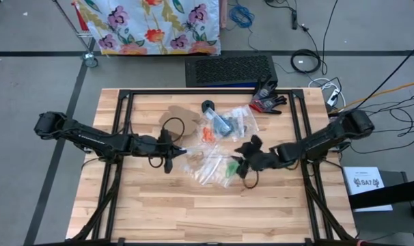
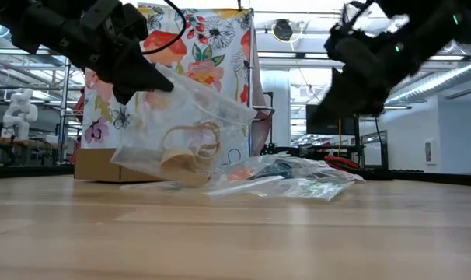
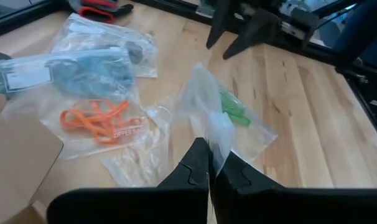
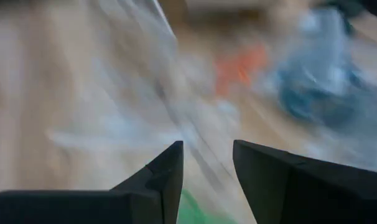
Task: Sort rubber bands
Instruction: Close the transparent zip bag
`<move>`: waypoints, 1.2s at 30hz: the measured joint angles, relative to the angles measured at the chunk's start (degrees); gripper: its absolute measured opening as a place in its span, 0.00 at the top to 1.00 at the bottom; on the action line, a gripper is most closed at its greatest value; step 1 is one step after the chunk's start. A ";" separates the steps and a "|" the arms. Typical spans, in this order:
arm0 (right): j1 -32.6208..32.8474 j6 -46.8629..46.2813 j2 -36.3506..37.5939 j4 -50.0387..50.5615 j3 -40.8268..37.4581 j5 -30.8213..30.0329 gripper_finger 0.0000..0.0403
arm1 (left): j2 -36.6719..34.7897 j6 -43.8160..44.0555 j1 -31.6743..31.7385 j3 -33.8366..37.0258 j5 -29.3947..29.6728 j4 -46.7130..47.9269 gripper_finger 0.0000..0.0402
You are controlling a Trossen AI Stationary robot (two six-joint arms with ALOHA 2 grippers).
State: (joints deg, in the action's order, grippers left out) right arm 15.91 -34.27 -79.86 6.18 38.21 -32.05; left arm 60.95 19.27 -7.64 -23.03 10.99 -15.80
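Observation:
Several clear plastic bags lie heaped mid-table (image 1: 224, 137). They hold rubber bands by colour: orange (image 3: 95, 118), blue (image 3: 83, 74) and green (image 3: 233, 111). My left gripper (image 3: 208, 169), left of the heap, is shut on one clear bag (image 2: 185, 128) with tan rubber bands (image 2: 190, 148) inside. My right gripper (image 1: 242, 162) hangs open above the heap's right side, over the green bands (image 4: 195, 211), touching nothing. The right wrist view is blurred. My left gripper pinches an edge of the clear bag (image 3: 212, 144) between its two shut fingers, coming from the table's left and slanting slightly down. The bag hangs tilted below the fingers, its upper part lifted (image 2: 212, 97). Its lower end (image 2: 177, 177) is down at the table top.
Black-and-red gloves (image 1: 267, 100) lie at the far right of the table. A brown cardboard piece (image 1: 181, 115) lies at the far left of the heap. Bare wood stretches along the near edge (image 1: 207, 212).

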 joint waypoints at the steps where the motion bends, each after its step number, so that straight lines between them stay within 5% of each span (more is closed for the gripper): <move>1: 0.23 0.59 -0.18 -10.02 -3.62 -0.56 0.67 | 0.00 0.01 0.00 -0.01 -0.05 -0.09 1.00; 4: -1.33 8.38 -3.85 -39.79 -10.34 0.26 0.67 | 0.00 0.95 0.02 -0.04 -0.05 0.21 1.00; 7: -4.23 18.65 -7.95 -53.44 -9.29 5.97 0.67 | 0.02 2.46 0.36 -0.11 -0.07 1.73 1.00; 15: -10.87 32.38 -19.65 -33.55 13.86 21.00 0.67 | 2.04 5.88 0.59 -1.15 -2.04 3.70 1.00; 19: -11.42 37.83 -23.79 -30.39 22.16 22.29 0.67 | 2.62 5.95 0.53 -1.64 -3.22 5.70 1.00; 36: -11.82 42.28 -32.03 -29.52 31.70 24.96 0.67 | 2.57 5.38 0.49 -1.68 -3.74 5.79 1.00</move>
State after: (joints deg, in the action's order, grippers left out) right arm 4.10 8.01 -111.88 -23.34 69.91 -7.09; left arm 63.53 24.64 -7.16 -24.71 7.25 -10.02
